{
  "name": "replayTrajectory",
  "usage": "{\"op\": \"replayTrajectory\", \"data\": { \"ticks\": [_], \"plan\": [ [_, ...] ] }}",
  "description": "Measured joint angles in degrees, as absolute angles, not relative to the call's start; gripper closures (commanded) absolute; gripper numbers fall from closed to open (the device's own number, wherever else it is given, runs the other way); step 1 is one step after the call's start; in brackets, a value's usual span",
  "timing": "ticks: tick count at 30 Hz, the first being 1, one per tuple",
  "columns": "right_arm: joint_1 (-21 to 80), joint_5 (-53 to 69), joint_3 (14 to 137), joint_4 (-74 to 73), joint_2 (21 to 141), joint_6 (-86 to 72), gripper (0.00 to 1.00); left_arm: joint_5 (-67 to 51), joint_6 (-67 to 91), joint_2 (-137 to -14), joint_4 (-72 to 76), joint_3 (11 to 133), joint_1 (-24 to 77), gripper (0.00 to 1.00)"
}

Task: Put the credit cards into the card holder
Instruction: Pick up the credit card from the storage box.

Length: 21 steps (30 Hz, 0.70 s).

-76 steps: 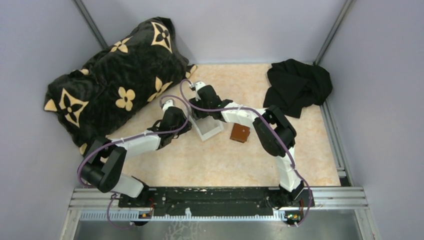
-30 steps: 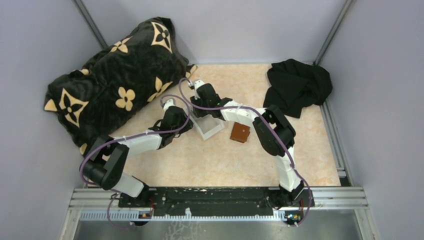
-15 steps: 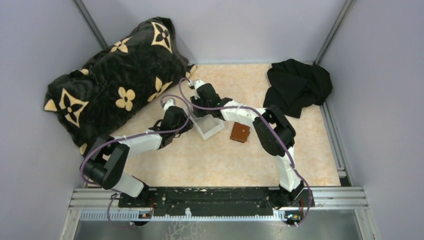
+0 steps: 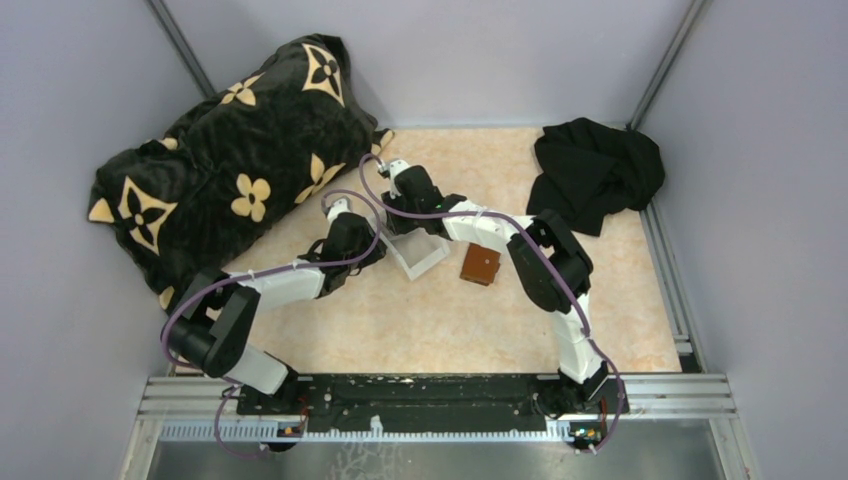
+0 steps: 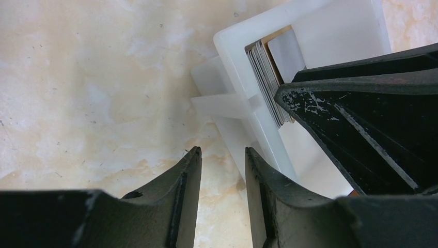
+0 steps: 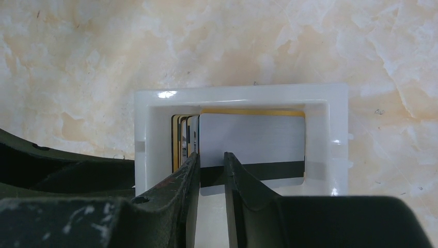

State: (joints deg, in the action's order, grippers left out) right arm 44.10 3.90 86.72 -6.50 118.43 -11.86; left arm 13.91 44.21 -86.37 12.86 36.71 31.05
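Top view, change: since the earliest picture the right arm (image 4: 480, 228) has been held nearly still, its wrist hung over the far end of the white tray (image 4: 428, 262); over the last half second almost no motion is seen; the left arm (image 4: 285, 283) is unchanged.
Top view, meaning: a card pick is judged to be set up but not made; nothing has been carried to the card holder (image 4: 481, 266).
Top view, places: the card holder is laid flat on the table (image 4: 450, 325), just beside the tray at 3 o'clock; a plush black cushion (image 4: 230, 150) with tan flowers is seen at 10 o'clock, a crumpled black cloth (image 4: 597, 170) at 1 o'clock.
Left wrist view, hand: the left gripper (image 5: 221, 152) is held moderately parted; only bare marbled table is seen between its jaws; it is placed at 7 o'clock of the tray's corner, near a moulded tab but apart from it.
Left wrist view, materials: the tray is thick-walled glossy plastic; the credit cards (image 5: 266, 77) are stood on edge inside as a thin packed stack; a scuffed black finger of the right arm is seen at 3 o'clock.
Right wrist view, hand: the right gripper (image 6: 210, 155) is parted narrowly, the gap wider than a card; no card is seen clamped.
Right wrist view, cards: a silver card (image 6: 253, 137) with a black stripe is leant face-up under the tips; a gold edge is shown at 12 o'clock, further cards on edge at 9 o'clock.
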Motion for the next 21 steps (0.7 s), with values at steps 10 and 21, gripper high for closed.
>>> {"op": "replayTrajectory", "data": {
  "ticks": [10, 21],
  "plan": [
    [44.1, 4.4, 86.7, -7.0, 117.8, -12.5, 0.8, 14.0, 44.2, -86.6, 12.9, 36.7, 31.0, 0.57],
    [44.1, 0.4, 86.7, -7.9, 116.6, -11.2, 0.88, 14.4, 44.4, -86.6, 13.1, 36.7, 31.0, 0.57]
  ]
}}
